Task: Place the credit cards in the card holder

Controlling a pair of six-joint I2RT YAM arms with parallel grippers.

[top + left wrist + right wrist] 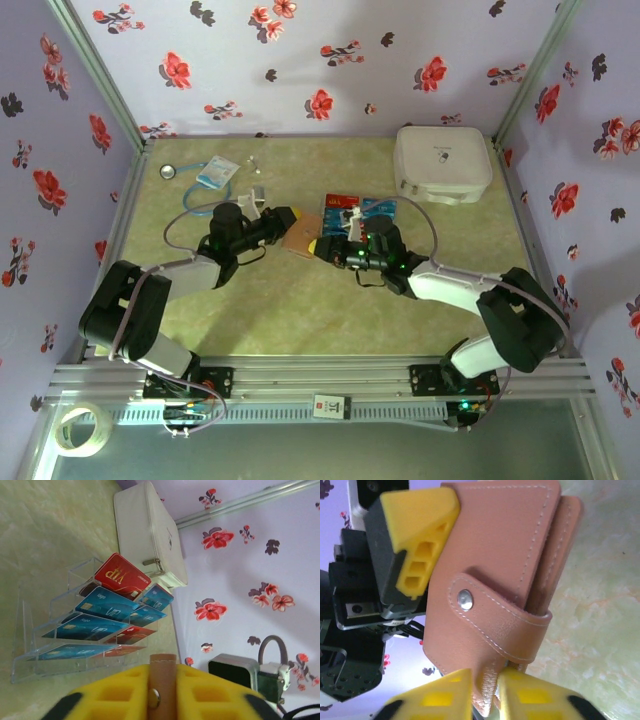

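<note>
Yellow fingers (pixel 120 695) of the left claw (pixel 162 682) sit at the bottom of its wrist view. They are pressed together on a tan strip of the card holder (pixel 163 666), which stands upright between them with a snap stud (pixel 154 695) showing. Past the fingertips, on the table (pixel 55 525), a clear tiered stand (pixel 25 625) carries the credit cards (pixel 107 605), blue ones on the steps and a red one on top. The cards are well apart from this claw. Behind the stand the white case (pixel 145 525) lies near the flowered wall (pixel 240 595).

From the right wrist, the right claw (pixel 485 692) has one finger on each side of the holder's lower edge. I cannot tell whether they press it or merely flank it. This view gives what the left one hides: the holder's broad closed face, its strap snapped over, and the left claw biting the far corner.

From above, the holder is at mid-table between the two claws, the left claw on its left and the right claw on its right. The cards are just beyond the right claw, and the case is in the far right corner. The top view also shows a blue-white packet (pixel 217 172) at the far left and a roll of tape (pixel 78 428) by the near frame.
</note>
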